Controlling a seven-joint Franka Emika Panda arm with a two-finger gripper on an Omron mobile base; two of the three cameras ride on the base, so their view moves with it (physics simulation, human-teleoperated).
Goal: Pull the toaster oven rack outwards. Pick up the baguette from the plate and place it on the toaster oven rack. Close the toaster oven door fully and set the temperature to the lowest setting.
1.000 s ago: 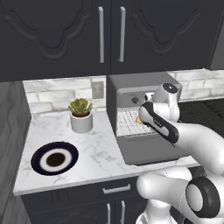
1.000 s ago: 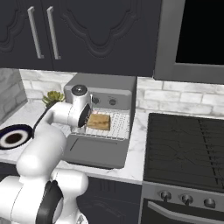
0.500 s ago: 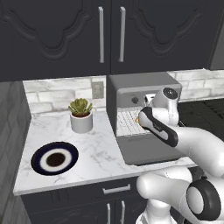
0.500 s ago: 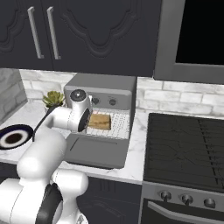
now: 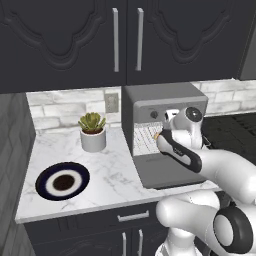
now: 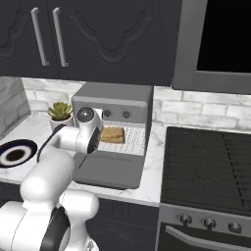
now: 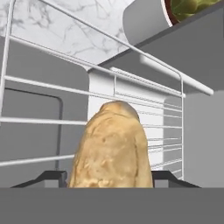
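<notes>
Still-free of nothing yet, baguette (image 7: 111,148) lies lengthwise between the part-open gripper (image 7: 109,177) jaws, on the rack (image 7: 131,113).

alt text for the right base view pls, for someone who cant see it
A baguette lies on the pulled-out rack of a grey toaster oven, its door folded down open. The white robot arm reaches in from the left; a dark stove sits at right.

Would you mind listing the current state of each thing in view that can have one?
Oven door: open, folded down flat.
Rack: pulled out over the door.
Baguette: lying on the rack.
Plate: empty, on the counter.
Pincer: gripping, fingertips either side of the baguette.
Upper cabinets: shut.
</notes>
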